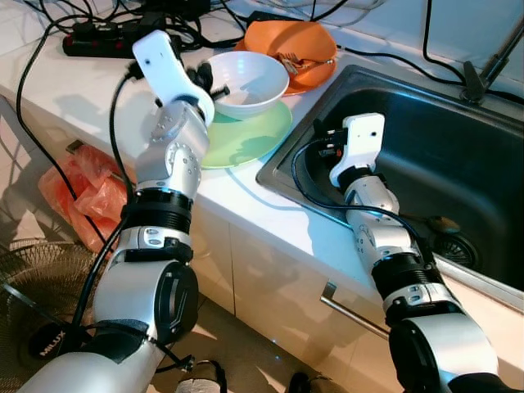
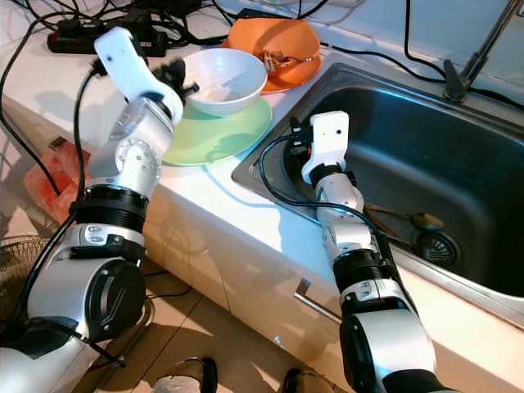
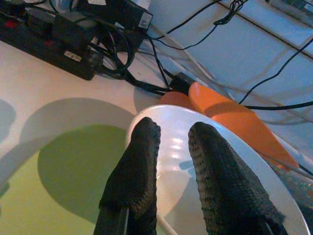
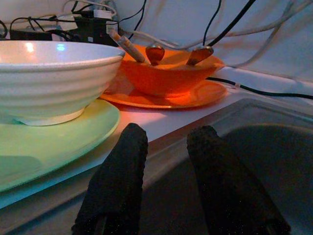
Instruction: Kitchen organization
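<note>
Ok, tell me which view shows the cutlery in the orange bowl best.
The right wrist view: the cutlery stands clear above the orange bowl rim. Both eye views show it small and distant. The left wrist view catches the bowl's edge, no cutlery visible.

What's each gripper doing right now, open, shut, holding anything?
Left gripper: open, fingers over the white bowl rim, holding nothing.
Right gripper: open, empty, at the sink edge.

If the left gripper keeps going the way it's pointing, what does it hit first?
Most likely the white bowl: the left gripper points at its near rim, fingers open. The bowl sits on the green plate. Depth is hard to judge, so contact may be immediate.
</note>
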`<state>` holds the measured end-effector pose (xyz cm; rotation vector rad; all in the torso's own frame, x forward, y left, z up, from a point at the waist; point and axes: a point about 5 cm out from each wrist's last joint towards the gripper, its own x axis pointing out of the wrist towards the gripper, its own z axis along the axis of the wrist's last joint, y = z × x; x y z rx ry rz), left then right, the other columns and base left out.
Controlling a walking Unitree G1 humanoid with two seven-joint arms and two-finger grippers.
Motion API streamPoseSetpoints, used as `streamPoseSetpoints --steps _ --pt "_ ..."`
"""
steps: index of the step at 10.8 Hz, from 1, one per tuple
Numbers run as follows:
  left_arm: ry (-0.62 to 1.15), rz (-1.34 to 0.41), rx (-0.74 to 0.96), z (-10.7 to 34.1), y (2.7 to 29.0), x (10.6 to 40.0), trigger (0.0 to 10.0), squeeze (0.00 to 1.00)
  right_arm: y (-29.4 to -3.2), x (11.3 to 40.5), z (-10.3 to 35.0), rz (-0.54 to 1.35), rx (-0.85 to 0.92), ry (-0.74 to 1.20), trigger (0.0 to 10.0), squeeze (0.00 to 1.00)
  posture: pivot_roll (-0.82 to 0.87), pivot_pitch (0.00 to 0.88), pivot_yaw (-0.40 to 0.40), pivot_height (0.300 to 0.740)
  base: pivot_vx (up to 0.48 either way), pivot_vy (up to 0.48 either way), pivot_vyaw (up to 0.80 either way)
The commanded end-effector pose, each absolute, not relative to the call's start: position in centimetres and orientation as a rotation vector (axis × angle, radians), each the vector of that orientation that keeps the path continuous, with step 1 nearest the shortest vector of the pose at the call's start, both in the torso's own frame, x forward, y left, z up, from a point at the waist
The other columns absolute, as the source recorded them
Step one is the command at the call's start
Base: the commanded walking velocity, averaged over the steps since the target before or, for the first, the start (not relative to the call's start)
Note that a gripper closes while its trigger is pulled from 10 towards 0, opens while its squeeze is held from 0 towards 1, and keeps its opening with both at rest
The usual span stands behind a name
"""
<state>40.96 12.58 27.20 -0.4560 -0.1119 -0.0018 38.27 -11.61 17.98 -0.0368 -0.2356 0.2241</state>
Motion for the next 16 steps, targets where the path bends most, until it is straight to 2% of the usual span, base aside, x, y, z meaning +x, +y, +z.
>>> streamPoseSetpoints --steps 1,7,16 --pt "-0.106 -0.003 -0.454 27.3 12.3 40.8 10.0 0.00 -11.9 38.4 18.2 0.216 -0.027 -0.237 10.0 0.00 0.09 0.119 -0.021 0.740 0.000 0.000 0.00" --pt "-0.042 0.087 -0.407 25.5 13.4 40.7 10.0 0.00 -11.9 38.4 18.2 0.220 -0.030 -0.238 10.0 0.00 0.09 0.118 -0.024 0.740 0.000 0.000 0.00" --pt "0.098 0.024 -0.470 22.9 11.7 41.6 10.0 0.00 -12.0 38.4 18.2 0.219 -0.038 -0.234 10.0 0.00 0.08 0.120 -0.026 0.740 0.000 0.000 0.00"
